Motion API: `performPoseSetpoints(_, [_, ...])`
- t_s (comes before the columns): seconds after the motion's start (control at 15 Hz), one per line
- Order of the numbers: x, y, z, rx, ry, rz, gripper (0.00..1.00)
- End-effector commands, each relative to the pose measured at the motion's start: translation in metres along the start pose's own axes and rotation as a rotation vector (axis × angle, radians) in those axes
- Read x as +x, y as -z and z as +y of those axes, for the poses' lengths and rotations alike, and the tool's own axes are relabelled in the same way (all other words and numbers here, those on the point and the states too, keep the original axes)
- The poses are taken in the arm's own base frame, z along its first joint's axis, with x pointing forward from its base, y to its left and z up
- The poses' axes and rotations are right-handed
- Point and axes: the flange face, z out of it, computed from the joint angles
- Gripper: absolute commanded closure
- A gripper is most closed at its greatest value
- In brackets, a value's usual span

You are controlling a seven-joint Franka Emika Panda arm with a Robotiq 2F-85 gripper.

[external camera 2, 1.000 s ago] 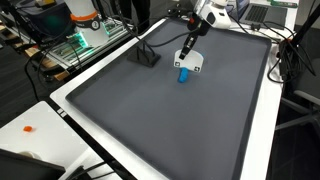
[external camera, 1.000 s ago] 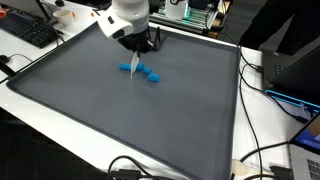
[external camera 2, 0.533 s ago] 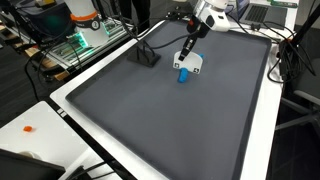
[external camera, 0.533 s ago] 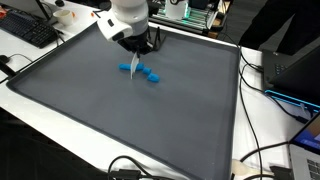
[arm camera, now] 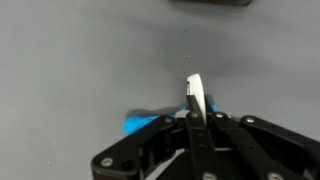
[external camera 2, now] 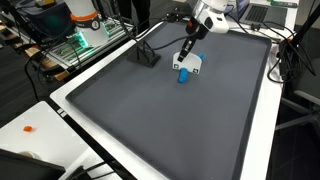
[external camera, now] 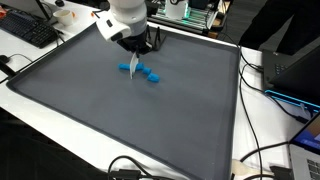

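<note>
My gripper (arm camera: 195,120) is shut on a thin white flat piece (arm camera: 195,98) that sticks out past the fingertips, edge-on in the wrist view. In both exterior views the gripper (external camera: 134,52) (external camera 2: 188,52) hangs low over the far part of a dark grey mat (external camera: 120,120) (external camera 2: 170,120). The white piece (external camera: 133,66) (external camera 2: 192,63) points down at a small blue object (external camera: 150,75) (external camera 2: 183,76) (arm camera: 148,123) lying on the mat. Whether the piece touches the blue object I cannot tell.
A small black object (external camera 2: 148,55) stands on the mat beside the gripper. A keyboard (external camera: 30,30) lies beyond one mat edge and cables (external camera: 270,160) run along the white table rim. A tiny orange item (external camera 2: 28,128) sits on the white surface.
</note>
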Motion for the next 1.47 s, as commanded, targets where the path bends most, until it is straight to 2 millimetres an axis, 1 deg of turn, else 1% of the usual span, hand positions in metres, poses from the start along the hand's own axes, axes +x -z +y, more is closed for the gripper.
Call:
performPoseSetpoints(0.0, [-0.012,-0.021,0.008,0.014,-0.007,-0.04,0.99])
performPoseSetpoints(0.27, [-0.017,-0.022,0.011,0.022,-0.016,-0.043,0.99])
performPoseSetpoints(0.53, [-0.021,-0.017,0.012,0.034,-0.018,-0.043,0.99])
performPoseSetpoints(1.0, [-0.026,0.001,0.012,0.033,-0.012,-0.025,0.99])
performPoseSetpoints(1.4, [-0.024,0.025,0.017,0.001,-0.004,0.008,0.99])
